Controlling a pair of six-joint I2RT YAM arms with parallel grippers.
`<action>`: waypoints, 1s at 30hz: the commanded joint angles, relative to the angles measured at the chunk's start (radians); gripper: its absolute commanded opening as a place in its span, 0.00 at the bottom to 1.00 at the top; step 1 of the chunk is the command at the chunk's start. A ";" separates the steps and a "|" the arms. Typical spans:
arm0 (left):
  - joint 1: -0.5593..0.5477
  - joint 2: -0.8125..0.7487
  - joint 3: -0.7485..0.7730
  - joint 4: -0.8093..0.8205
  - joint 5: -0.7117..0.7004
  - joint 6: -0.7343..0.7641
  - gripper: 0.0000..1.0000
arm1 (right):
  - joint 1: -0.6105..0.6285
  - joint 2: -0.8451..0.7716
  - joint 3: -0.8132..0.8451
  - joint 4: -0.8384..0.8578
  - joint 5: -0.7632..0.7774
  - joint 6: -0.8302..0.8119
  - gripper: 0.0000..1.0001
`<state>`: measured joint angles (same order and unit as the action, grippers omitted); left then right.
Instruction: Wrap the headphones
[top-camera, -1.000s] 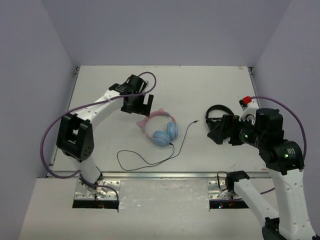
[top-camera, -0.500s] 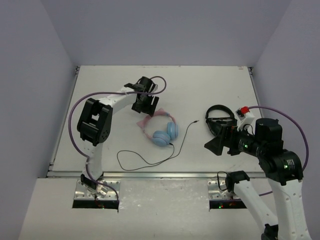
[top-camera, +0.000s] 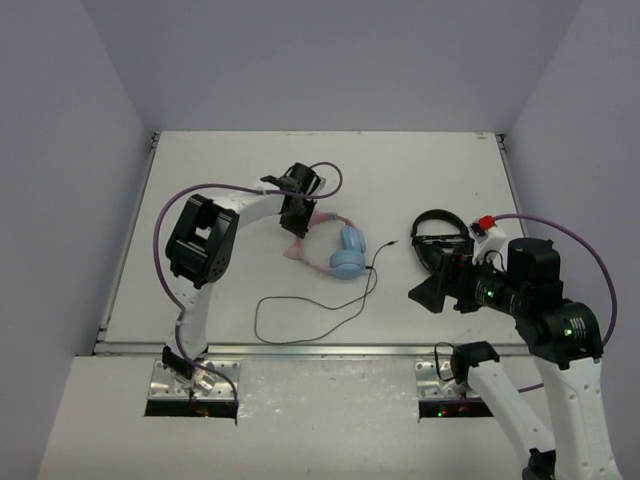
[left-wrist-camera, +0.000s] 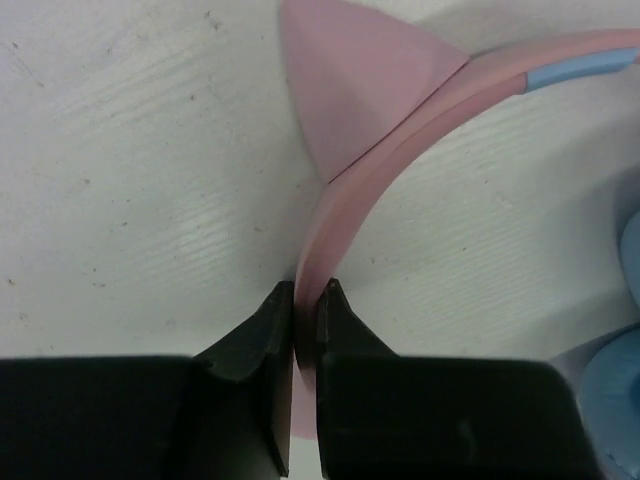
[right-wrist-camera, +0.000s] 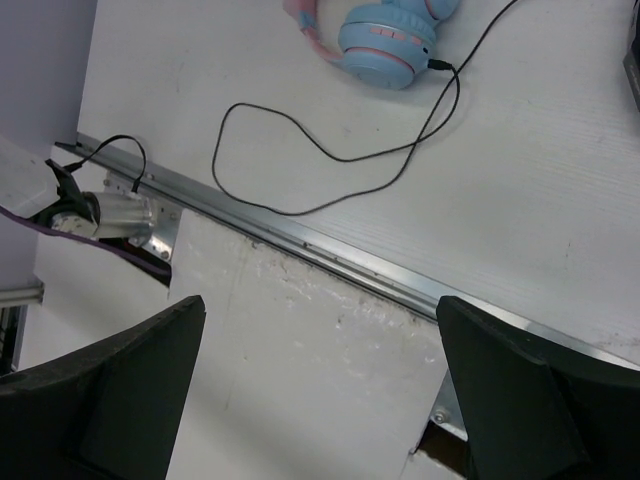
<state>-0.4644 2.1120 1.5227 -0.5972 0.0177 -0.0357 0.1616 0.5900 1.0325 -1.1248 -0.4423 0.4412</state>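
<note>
While the right end effector (right-wrist-camera: 320, 320) hangs wide open, the left end effector (left-wrist-camera: 305, 296) clamps the headphones (top-camera: 348, 264) by the headband (left-wrist-camera: 400, 130)

Black headphones (top-camera: 437, 232) lying on right side of white table (top-camera: 420, 170), w/ metal rail (top-camera: 300, 350) running along table's near edge, grey walls surrounding.

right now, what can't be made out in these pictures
Left wrist: ear cups cut off by the right edge; cable out of frame.
Right wrist: headphones cut off by the top edge.
Top: left fingers on the headband hidden under their own wrist; black headphones partly behind the right arm; free plug too small for detail.
</note>
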 joint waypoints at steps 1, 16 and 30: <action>-0.014 -0.004 -0.021 0.022 -0.047 -0.061 0.00 | 0.004 -0.009 -0.026 0.057 0.011 -0.009 0.99; -0.197 -0.662 0.042 -0.406 -0.493 -0.515 0.00 | 0.006 0.217 -0.166 0.687 -0.207 0.005 0.99; -0.200 -0.767 0.316 -0.510 -0.355 -0.759 0.00 | 0.122 0.505 -0.095 0.973 -0.164 0.013 0.87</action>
<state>-0.6662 1.3994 1.7500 -1.1477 -0.3786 -0.6910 0.2413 1.0832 0.9268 -0.2867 -0.6060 0.4484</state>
